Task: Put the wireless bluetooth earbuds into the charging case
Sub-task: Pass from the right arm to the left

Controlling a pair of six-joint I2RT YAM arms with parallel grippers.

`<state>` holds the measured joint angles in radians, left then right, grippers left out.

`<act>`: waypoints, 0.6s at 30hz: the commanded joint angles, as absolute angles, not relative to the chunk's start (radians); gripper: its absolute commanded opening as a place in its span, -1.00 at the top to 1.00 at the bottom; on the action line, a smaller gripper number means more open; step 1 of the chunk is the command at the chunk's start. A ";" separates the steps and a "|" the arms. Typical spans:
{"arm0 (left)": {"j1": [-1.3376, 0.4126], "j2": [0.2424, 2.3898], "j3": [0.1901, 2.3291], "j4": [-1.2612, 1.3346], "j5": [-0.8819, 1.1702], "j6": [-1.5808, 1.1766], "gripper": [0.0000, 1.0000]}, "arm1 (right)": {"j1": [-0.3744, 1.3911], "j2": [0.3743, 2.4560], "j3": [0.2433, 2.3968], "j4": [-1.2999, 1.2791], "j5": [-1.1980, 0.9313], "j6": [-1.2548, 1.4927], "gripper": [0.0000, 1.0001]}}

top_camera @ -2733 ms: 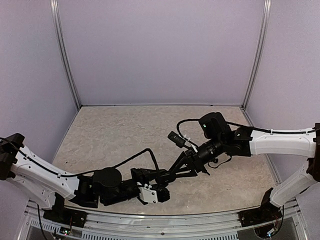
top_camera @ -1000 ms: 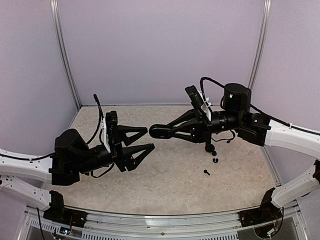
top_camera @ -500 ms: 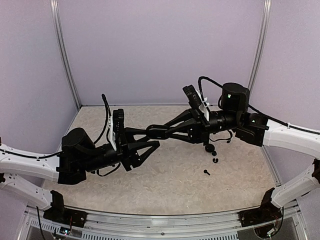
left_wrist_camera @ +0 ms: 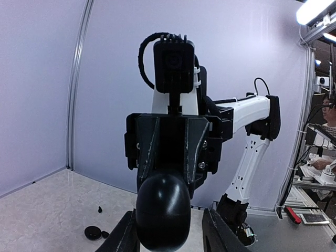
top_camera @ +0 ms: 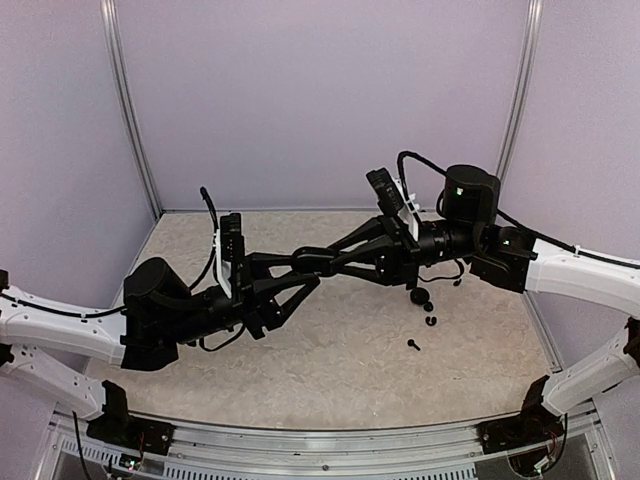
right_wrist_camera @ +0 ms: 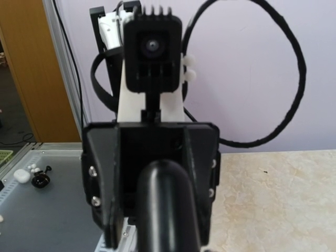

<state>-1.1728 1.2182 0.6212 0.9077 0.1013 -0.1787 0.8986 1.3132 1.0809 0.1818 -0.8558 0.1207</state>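
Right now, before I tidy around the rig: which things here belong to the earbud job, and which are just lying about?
Job: charging case, held in the air; small black pieces on the table, the earbuds among them.

Lying about, off the table: red-handled tool; flat device; white lump; black lump.

You are looking at a table [top_camera: 330,370] with a pale, beige-speckled top, closed in on three sides by plain lilac walls [top_camera: 320,100]. Slim aluminium posts [top_camera: 130,110] stand in the back corners where the panels meet. In the left wrist view a bright strip light [left_wrist_camera: 315,9] glows at the upper right. Past the enclosure there is a cluttered desk [left_wrist_camera: 315,185] with a person [left_wrist_camera: 329,107] at the frame's edge. In the right wrist view you see a brown wooden panel [right_wrist_camera: 26,68] and a grey surface [right_wrist_camera: 47,210] outside.
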 commanded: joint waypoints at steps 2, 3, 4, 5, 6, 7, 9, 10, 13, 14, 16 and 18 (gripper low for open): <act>-1.166 1.233 0.609 0.954 0.119 -0.184 0.23 | 0.910 1.315 1.084 0.228 -0.861 0.133 0.76; -1.167 1.234 0.608 0.957 0.118 -0.185 0.26 | 0.910 1.315 1.084 0.229 -0.862 0.133 0.76; -1.166 1.236 0.606 0.960 0.117 -0.186 0.30 | 0.910 1.314 1.084 0.229 -0.863 0.133 0.76; -1.166 1.236 0.606 0.964 0.117 -0.186 0.33 | 0.910 1.315 1.085 0.229 -0.863 0.133 0.76; -1.167 1.238 0.605 0.967 0.117 -0.187 0.36 | 0.910 1.313 1.085 0.229 -0.862 0.133 0.76; -1.167 1.239 0.604 0.971 0.118 -0.189 0.40 | 0.909 1.313 1.085 0.229 -0.862 0.133 0.76; -1.166 1.238 0.603 0.974 0.116 -0.188 0.44 | 0.910 1.314 1.086 0.226 -0.863 0.133 0.77; -1.165 1.239 0.603 0.974 0.115 -0.188 0.44 | 0.909 1.314 1.086 0.225 -0.864 0.132 0.76; -1.165 1.241 0.604 0.976 0.117 -0.189 0.25 | 0.909 1.316 1.085 0.220 -0.864 0.130 0.76; -1.165 1.241 0.603 0.978 0.118 -0.189 0.19 | 0.910 1.316 1.085 0.219 -0.862 0.129 0.76; -1.165 1.240 0.604 0.980 0.117 -0.190 0.15 | 0.910 1.317 1.085 0.219 -0.862 0.130 0.77; -1.165 1.241 0.606 0.980 0.114 -0.192 0.15 | 0.910 1.318 1.083 0.216 -0.864 0.128 0.76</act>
<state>-1.1702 1.2362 0.6117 0.9447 0.1055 -0.1875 0.9012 1.3132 1.0809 0.2001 -0.8566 0.1246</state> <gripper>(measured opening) 0.425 0.225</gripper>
